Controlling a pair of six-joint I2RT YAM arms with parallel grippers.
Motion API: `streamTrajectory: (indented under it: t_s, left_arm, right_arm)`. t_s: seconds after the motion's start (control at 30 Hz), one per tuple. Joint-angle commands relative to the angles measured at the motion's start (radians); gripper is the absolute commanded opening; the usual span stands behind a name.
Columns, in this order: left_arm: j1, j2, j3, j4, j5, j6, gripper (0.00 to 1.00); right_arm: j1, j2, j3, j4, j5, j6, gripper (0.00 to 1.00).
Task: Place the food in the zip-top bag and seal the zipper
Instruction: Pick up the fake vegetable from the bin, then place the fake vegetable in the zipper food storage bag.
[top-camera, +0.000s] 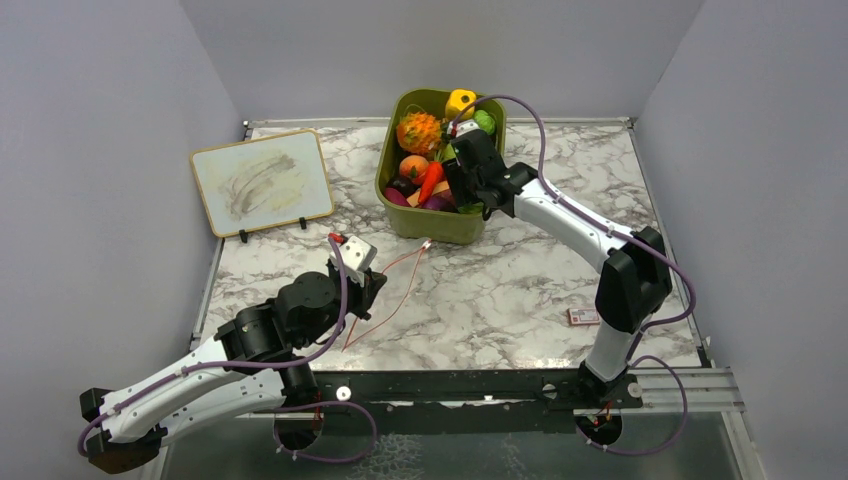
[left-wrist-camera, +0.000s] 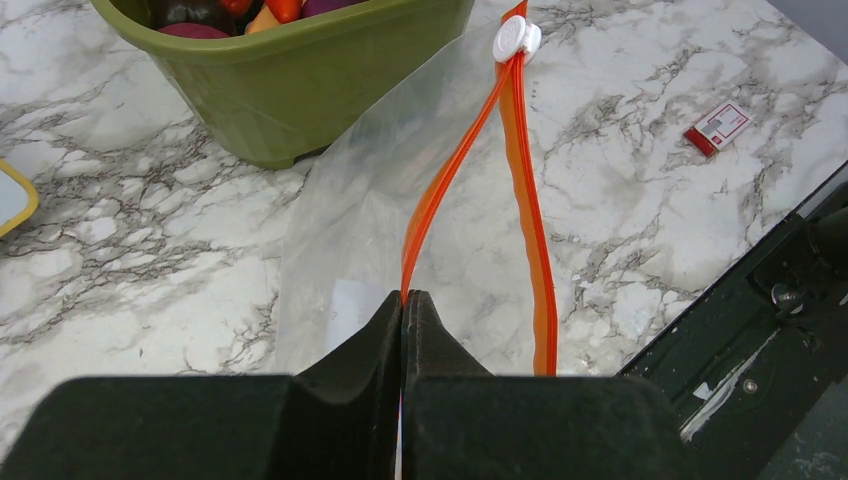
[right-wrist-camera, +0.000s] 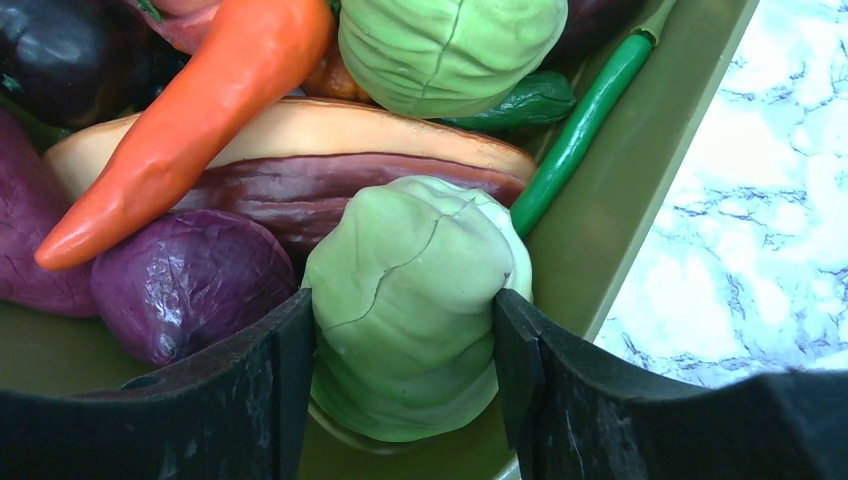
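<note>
Zip-top bag (left-wrist-camera: 370, 200): clear, on marble table (top-camera: 520, 280), centre-left of the top view, mouth strips parted. Zipper (left-wrist-camera: 525, 200): orange-red, one strip pinched between the closed left gripper (left-wrist-camera: 403, 300) fingers. Toy cabbage (right-wrist-camera: 405, 250): light green, clamped between the right gripper (right-wrist-camera: 402, 300) fingers, inside olive-green bin (top-camera: 440, 225), upper centre of the top view

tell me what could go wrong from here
1. The right gripper squeezes the round light-green cabbage by its sides. It might squirt out on lifting, or drag up the purple vegetable pressed against it in the olive bin.
2. The left gripper pinches only one strip of the zipper, so the zip-top bag's other strip hangs loose. The cabbage may catch on the mouth instead of dropping in.
</note>
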Motion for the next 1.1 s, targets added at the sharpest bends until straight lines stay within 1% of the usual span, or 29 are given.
streamTrajectory:
  t_s: [0.0, 0.23, 0.53, 0.7, 0.8, 0.93, 1.07]
  left_arm:
    - [0.001, 0.0, -0.014, 0.034, -0.001, 0.003, 0.0]
    - [0.0, 0.01, -0.013, 0.033, -0.007, 0.001, 0.0]
    - [0.0, -0.004, -0.011, 0.036, -0.029, -0.039, 0.0]
    - [0.0, 0.002, -0.009, 0.044, -0.023, -0.07, 0.0]
    - [0.0, 0.012, 0.0, 0.044, -0.027, -0.079, 0.0]
    - [0.001, 0.031, 0.014, 0.055, -0.03, -0.108, 0.0]
    - [0.0, 0.054, 0.028, 0.062, -0.028, -0.131, 0.0]
  right_arm:
    - [-0.004, -0.046, -0.02, 0.016, 0.003, -0.007, 0.49]
    - [-0.004, -0.144, -0.034, 0.027, -0.046, -0.002, 0.44]
    - [-0.005, -0.305, -0.083, 0.036, -0.186, 0.035, 0.4]
    - [-0.004, -0.439, -0.146, 0.044, -0.297, 0.074, 0.38]
    - [-0.004, -0.545, -0.226, 0.08, -0.388, 0.11, 0.37]
    - [-0.004, -0.681, -0.353, 0.169, -0.578, 0.17, 0.36]
    - [-0.005, -0.805, -0.521, 0.349, -0.808, 0.282, 0.35]
